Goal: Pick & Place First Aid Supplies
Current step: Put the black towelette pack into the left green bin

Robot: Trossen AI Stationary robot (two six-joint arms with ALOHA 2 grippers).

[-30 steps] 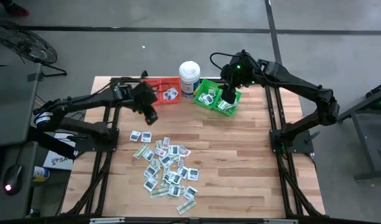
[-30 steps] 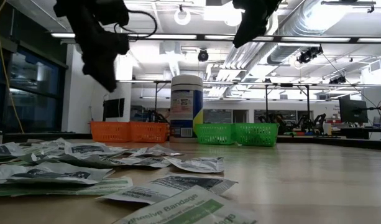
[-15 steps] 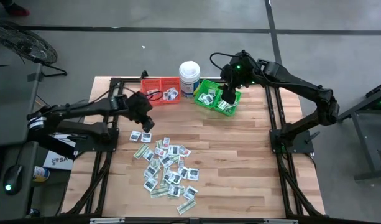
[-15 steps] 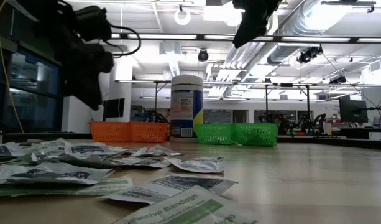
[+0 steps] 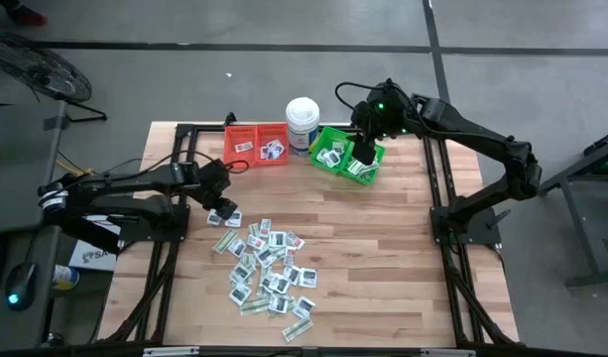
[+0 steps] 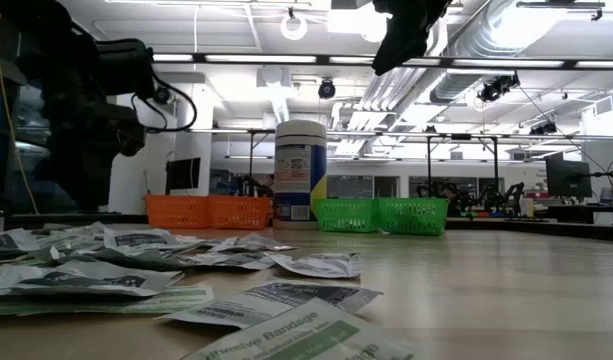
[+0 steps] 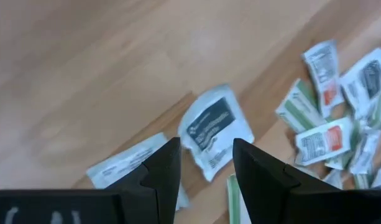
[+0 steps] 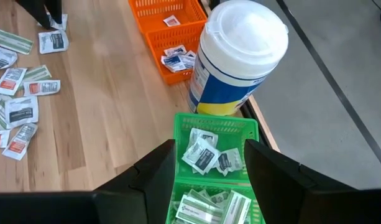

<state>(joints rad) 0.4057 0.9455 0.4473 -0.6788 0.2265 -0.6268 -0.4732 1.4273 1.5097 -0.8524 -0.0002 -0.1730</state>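
Note:
The first aid supplies lie in a loose pile on the wooden table: small square white packets and longer green-and-white strips. My left gripper hangs open, pointing down, at the pile's far left edge. In the left wrist view its gripper frames a square white packet with dark print that lies flat on the wood; I see no touch. My right gripper waits open and high over the green bin, which holds some packets.
A red bin with a few packets, a tall white tub and the green bin stand in a row along the far edge. Bare wood lies to the right of the pile and between the pile and the bins.
My left gripper has come down from beside the red bin toward the table's near left, to the pile's far left edge, and its wrist has rolled on the way. Its fingers have kept the same gap. The packets have not moved.

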